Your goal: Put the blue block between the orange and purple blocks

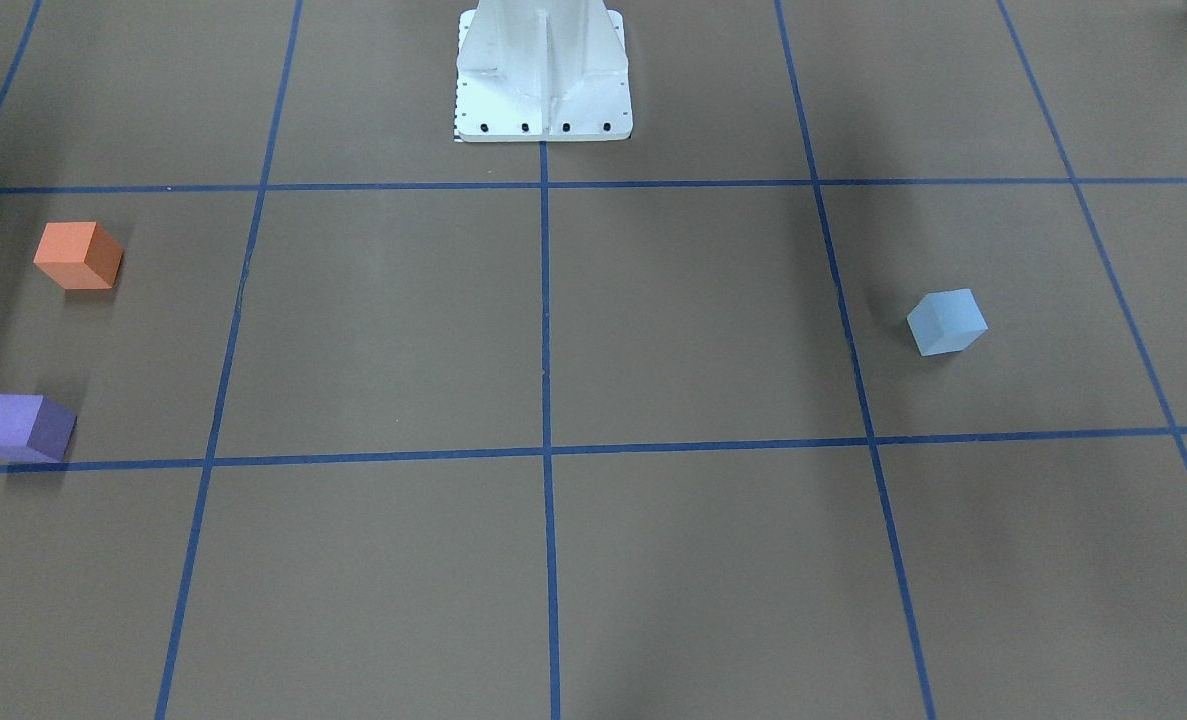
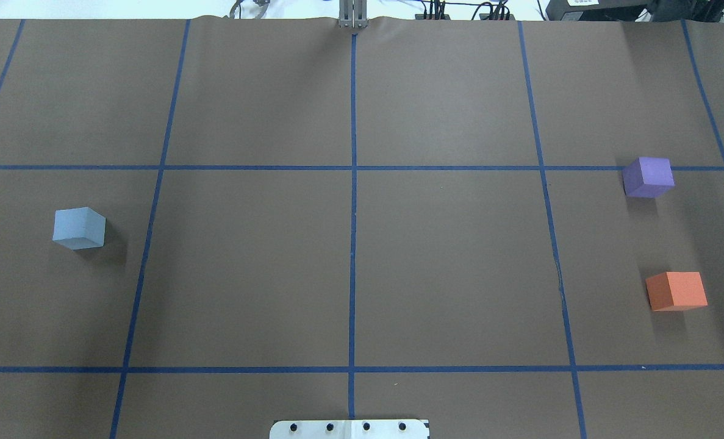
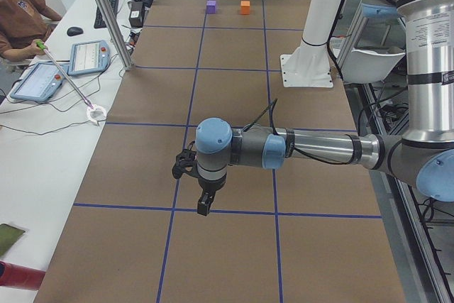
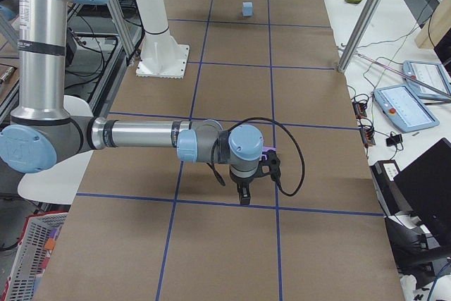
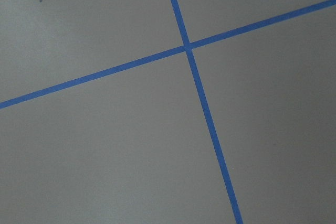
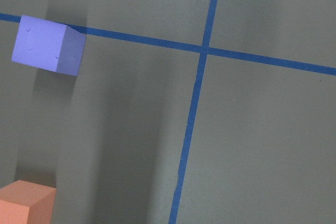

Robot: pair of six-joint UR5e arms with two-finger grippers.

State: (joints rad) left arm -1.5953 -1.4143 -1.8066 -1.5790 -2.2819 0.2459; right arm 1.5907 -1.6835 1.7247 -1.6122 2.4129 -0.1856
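The light blue block (image 1: 946, 322) sits alone on the robot's left side of the brown table, also seen in the overhead view (image 2: 79, 228). The orange block (image 2: 676, 291) and the purple block (image 2: 648, 177) stand apart on the robot's right side, with a gap between them. Both also show in the right wrist view, the purple block (image 6: 48, 51) and the orange block (image 6: 23, 203). My left gripper (image 3: 203, 204) hangs above the table's left end. My right gripper (image 4: 243, 194) hangs above the right end. Both show only in side views, so I cannot tell whether they are open or shut.
The white robot pedestal (image 1: 543, 75) stands at the table's middle, on the robot's side. Blue tape lines (image 2: 352, 244) divide the table into squares. An operator (image 3: 21, 23) sits at a side desk with tablets (image 3: 89, 57). A metal post (image 4: 366, 15) stands at the table's far edge.
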